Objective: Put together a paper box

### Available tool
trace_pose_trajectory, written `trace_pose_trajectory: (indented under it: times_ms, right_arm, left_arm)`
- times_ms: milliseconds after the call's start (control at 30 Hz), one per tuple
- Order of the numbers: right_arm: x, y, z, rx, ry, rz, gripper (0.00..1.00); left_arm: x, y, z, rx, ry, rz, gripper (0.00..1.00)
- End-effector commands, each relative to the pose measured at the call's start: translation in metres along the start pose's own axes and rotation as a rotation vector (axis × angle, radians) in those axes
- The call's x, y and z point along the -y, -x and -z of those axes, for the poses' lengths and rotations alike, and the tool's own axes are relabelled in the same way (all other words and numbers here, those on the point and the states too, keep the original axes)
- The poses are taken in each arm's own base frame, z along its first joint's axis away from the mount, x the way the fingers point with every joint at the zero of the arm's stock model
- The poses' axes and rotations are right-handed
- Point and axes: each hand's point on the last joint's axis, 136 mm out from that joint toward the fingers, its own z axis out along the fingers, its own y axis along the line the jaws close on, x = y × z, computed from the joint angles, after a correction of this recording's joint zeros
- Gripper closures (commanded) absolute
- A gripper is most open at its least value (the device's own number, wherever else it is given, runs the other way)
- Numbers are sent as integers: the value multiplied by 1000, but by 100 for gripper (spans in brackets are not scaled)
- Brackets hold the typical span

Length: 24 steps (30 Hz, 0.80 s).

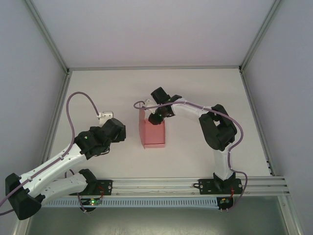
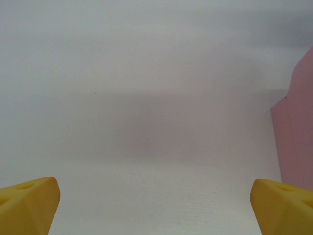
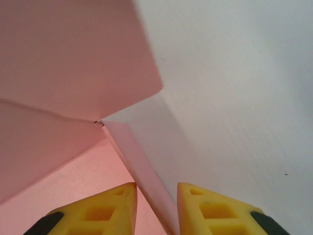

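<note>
Finds jaws of the left gripper (image 2: 154, 188) wide open over bare tabletop (image 2: 146, 98), empty. Finds jaws of the right gripper (image 3: 156, 193) narrowed astride an upright wall of the paper box (image 1: 152, 132), mid-tabletop; cannot tell if pinched. Looks light, thin, crease-prone: best taken near a fold. Loses the box's far end under the right arm (image 1: 215, 127).
</note>
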Motion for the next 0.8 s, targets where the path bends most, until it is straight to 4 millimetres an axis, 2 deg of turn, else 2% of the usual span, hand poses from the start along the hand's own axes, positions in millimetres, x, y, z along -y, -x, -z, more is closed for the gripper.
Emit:
trace_pose_trajectory:
  times_ms: [0, 133, 267, 400, 600, 733, 767]
  right_arm:
    - [12, -10, 1, -11, -93, -76, 76]
    - [19, -18, 3, 1, -140, -172, 86]
    - [26, -22, 19, 62, -215, -332, 92]
    - [35, -45, 34, 77, -342, -565, 98]
    - [25, -84, 34, -16, -503, -706, 92]
    - [17, -88, 37, 9, -532, -773, 91]
    - [12, -86, 37, 17, -526, -765, 88]
  left_arm:
    - [-6, 7, -1, 39, 22, 39, 0]
    - [-8, 9, 0, 45, 33, 43, 0]
    - [-7, 8, -2, 45, 32, 54, 0]
    - [-1, 8, -6, 45, 16, 76, 0]
    - [11, 15, -10, 49, -12, 87, 0]
    - [16, 17, -15, 38, -5, 71, 0]
    - [18, 18, -16, 34, -4, 68, 0]
